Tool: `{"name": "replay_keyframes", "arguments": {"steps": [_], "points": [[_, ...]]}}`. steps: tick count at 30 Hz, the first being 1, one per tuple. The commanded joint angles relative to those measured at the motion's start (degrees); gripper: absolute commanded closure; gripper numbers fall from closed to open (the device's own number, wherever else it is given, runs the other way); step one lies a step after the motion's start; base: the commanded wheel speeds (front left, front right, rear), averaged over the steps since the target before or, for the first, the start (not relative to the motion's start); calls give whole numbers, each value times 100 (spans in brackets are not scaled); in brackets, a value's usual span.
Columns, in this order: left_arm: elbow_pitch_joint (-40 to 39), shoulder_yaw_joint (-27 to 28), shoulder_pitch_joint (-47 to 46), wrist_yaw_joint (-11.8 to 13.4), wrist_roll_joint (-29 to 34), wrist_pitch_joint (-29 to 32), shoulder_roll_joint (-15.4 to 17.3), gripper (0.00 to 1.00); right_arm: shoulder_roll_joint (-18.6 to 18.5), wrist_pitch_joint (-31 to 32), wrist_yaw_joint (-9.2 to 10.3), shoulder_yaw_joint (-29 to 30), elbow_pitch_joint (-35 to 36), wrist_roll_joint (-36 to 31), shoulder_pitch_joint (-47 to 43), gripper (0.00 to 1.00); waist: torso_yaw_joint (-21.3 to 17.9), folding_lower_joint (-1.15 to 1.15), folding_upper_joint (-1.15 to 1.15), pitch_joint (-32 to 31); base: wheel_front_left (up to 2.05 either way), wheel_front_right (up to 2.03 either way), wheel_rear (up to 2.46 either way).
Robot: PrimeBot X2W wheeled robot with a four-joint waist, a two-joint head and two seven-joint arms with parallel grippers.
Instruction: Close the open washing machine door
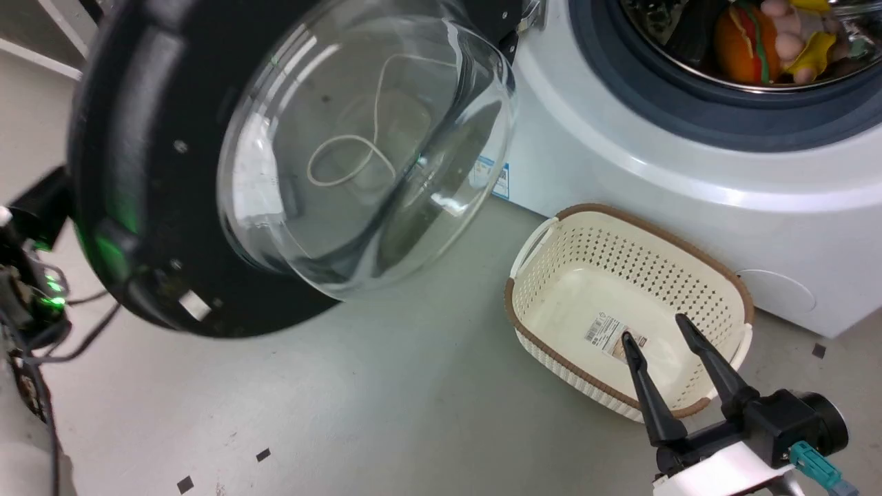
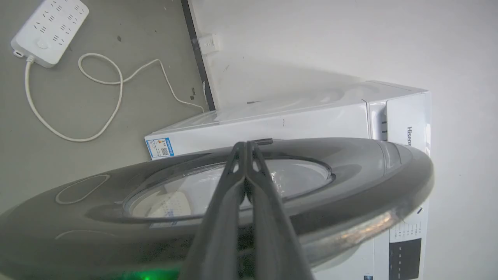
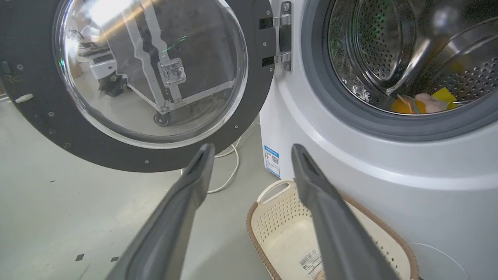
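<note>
The washing machine door (image 1: pixel 138 172) stands swung wide open at the upper left, black-framed with a bulging clear glass bowl (image 1: pixel 365 151). It hangs on hinges at the left of the white washing machine (image 1: pixel 689 193). In the left wrist view my left gripper (image 2: pixel 246 144) is shut with nothing in it. Its fingers lie close along the door's (image 2: pixel 350 186) outer face, the tips near the far rim; I cannot tell whether they touch. My right gripper (image 1: pixel 651 327) is open, low over a basket and apart from the door (image 3: pixel 256 89). The right wrist view faces the washing machine (image 3: pixel 369 186).
A cream perforated basket (image 1: pixel 620 248) with a brown rim sits on the floor before the machine, also seen as the basket (image 3: pixel 253 217). Colourful toys (image 1: pixel 758 41) lie in the steel drum (image 3: pixel 389 50). A white power strip (image 2: pixel 50 31) and its cable (image 2: pixel 116 77) lie beyond the door.
</note>
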State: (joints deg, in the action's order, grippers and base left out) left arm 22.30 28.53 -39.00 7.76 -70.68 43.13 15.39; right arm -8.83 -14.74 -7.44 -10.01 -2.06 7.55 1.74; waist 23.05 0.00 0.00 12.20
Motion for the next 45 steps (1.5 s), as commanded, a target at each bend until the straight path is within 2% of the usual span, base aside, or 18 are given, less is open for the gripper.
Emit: {"name": "replay_keyframes", "arguments": {"steps": [1, 4, 8, 14, 18, 23, 26, 27, 28, 33, 39, 45], "points": [[-71, -117, 191, -125, -139, 281, -105, 100, -6, -26, -5, 21, -36, 12, 57, 0, -10, 0, 0, -65, 0, 0, 0], [-222, -186, 423, -250, -346, 704, -172, 100, 34, -26, -5, 83, -99, 13, 38, 0, -21, 0, 0, -190, 0, 0, 0], [-548, -304, 786, -290, -573, 1215, -318, 100, 117, -26, -5, 209, -166, 6, 26, 0, -51, 0, 0, -387, 0, 0, 0], [-1352, -592, 1486, -216, -898, 1665, -945, 100, 275, -26, -5, 593, -297, -27, -23, 0, -118, 0, 0, -689, 0, 0, 0], [-1784, -940, 2079, -187, -968, 1752, -1158, 100, 392, -26, -5, 875, -375, -74, -63, 0, -256, 0, 0, -890, 0, 0, 0], [-2057, -1384, 2679, -188, -1184, 1698, -1236, 100, 488, -26, -5, 1109, -475, -127, -160, 0, -471, 0, 0, -1088, 0, 0, 0], [-2156, -1834, 3076, -226, -1528, 1425, -1247, 100, 534, -26, -5, 1266, -520, -166, -204, 0, -693, 0, 0, -1171, 0, 0, 0], [-2193, -2190, 3312, -300, -1731, 1114, -1248, 100, 553, -26, -5, 1335, -533, -191, -204, 0, -881, 0, 0, -1185, 0, 0, 0], [-2193, -2190, 3312, -300, -1731, 1114, -1248, 100, 553, -26, -5, 1335, -533, -191, -204, 0, -881, 0, 0, -1185, 0, 0, 0], [-2068, -2950, 3575, -600, -1902, 225, -1249, 100, 575, -26, -5, 1412, -548, -244, -219, 0, -1366, 0, 0, -1132, 0, 0, 0], [-1780, -3735, 3426, -839, -2189, -893, -1250, 100, 583, -26, -5, 1391, -552, -286, -149, 0, -2084, 0, 0, -889, 0, 0, 0], [-1465, -4493, 2860, -1079, -2615, -1932, -1250, 100, 578, -26, -5, 1374, -513, -246, 28, 0, -2811, 0, 0, -447, 0, 0, 0]]}}
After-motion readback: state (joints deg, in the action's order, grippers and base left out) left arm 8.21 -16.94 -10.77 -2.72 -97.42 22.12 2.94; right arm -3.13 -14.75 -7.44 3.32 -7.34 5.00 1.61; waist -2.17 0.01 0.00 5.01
